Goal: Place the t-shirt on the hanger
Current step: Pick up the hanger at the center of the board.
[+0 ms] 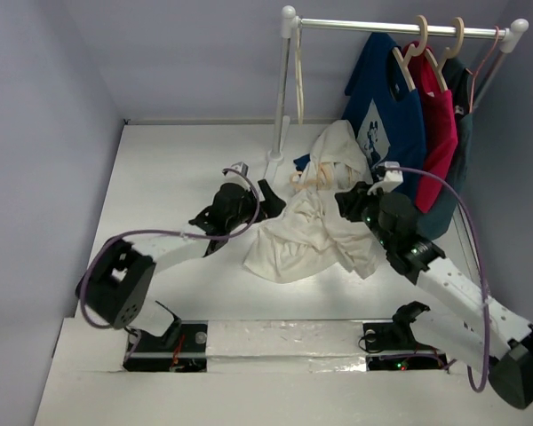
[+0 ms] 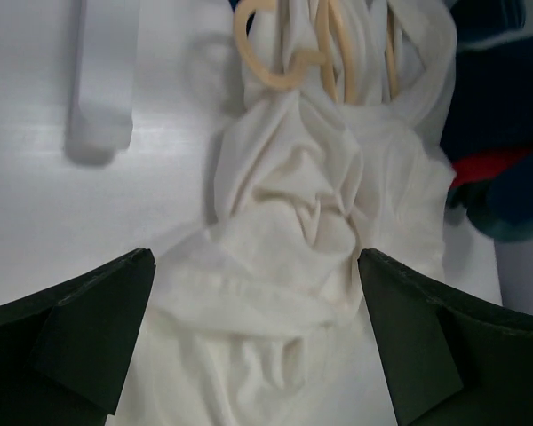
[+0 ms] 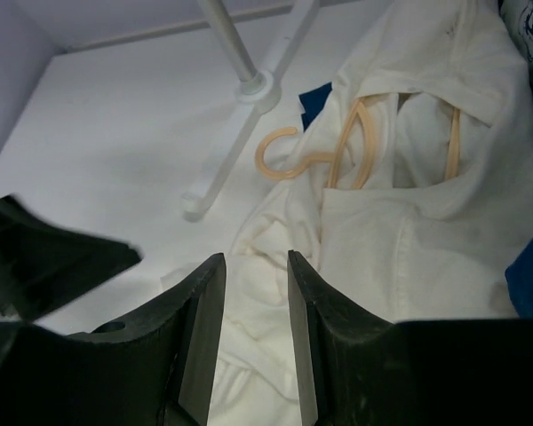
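Observation:
The cream-white t-shirt (image 1: 309,232) lies crumpled on the table in front of the rack. The tan wooden hanger (image 1: 306,180) lies flat with its arms inside the shirt's neck; only its hook and part of the arms show. In the left wrist view the hanger's hook (image 2: 265,64) is at the top and the shirt (image 2: 293,231) fills the middle. My left gripper (image 2: 256,266) is wide open over the shirt's lower folds. My right gripper (image 3: 256,266) is part open high above the shirt (image 3: 409,240), with the hanger (image 3: 289,160) beyond it.
A white clothes rack (image 1: 284,89) stands at the back, its foot (image 3: 249,89) on the table beside the hanger hook. A navy printed shirt (image 1: 386,106), a red shirt (image 1: 440,124) and a dark shirt hang on it, with a pinkish wire hanger (image 1: 489,53). Walls close both sides.

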`<state>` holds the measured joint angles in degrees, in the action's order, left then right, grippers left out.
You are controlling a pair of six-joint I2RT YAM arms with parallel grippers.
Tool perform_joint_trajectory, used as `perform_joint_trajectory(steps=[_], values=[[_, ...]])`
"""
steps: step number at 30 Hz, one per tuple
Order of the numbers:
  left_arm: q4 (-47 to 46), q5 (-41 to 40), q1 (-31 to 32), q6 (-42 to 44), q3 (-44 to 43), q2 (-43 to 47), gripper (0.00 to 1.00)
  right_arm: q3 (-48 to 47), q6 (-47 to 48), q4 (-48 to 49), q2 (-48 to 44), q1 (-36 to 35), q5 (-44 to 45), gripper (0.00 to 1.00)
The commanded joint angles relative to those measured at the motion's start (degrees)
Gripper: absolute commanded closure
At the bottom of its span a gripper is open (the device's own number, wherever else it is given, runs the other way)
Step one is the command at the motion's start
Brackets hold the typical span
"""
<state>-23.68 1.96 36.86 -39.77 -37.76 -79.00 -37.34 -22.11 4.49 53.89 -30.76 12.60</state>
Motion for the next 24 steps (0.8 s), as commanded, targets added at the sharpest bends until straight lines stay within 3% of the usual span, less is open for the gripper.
perform_joint_trajectory(steps=[1,5,8,16,20,24], values=[[-11.4,0.3,-3.5,-3.5,-6.8,-7.7,0.01,2.2,-2.5,-2.1,-6.1,0.1,-3.3,0.6],[-17.0,9.1,-6.2,-6.2,-12.8,-18.3,0.02,4.2,-3.7,-3.4,-10.6,0.1,-5.9,0.61],[-16.4,11.2,-6.2,-6.7,-19.4,-25.6,0.31,5.7,-4.6,-3.0,-12.2,0.1,-8.1,0.61],[-16.4,11.4,-6.2,-8.7,-28.2,-34.9,0.34,8.1,-5.4,-1.4,-13.1,0.1,-11.5,0.61],[-14.6,9.4,-5.7,-9.2,-31.8,-38.4,0.47,9.0,-5.7,-0.3,-12.8,0.1,-12.2,0.61],[-13.1,7.7,-5.1,-10.2,-35.6,-42.0,0.48,9.1,-5.8,0.3,-12.4,0.1,-14.0,0.61]])
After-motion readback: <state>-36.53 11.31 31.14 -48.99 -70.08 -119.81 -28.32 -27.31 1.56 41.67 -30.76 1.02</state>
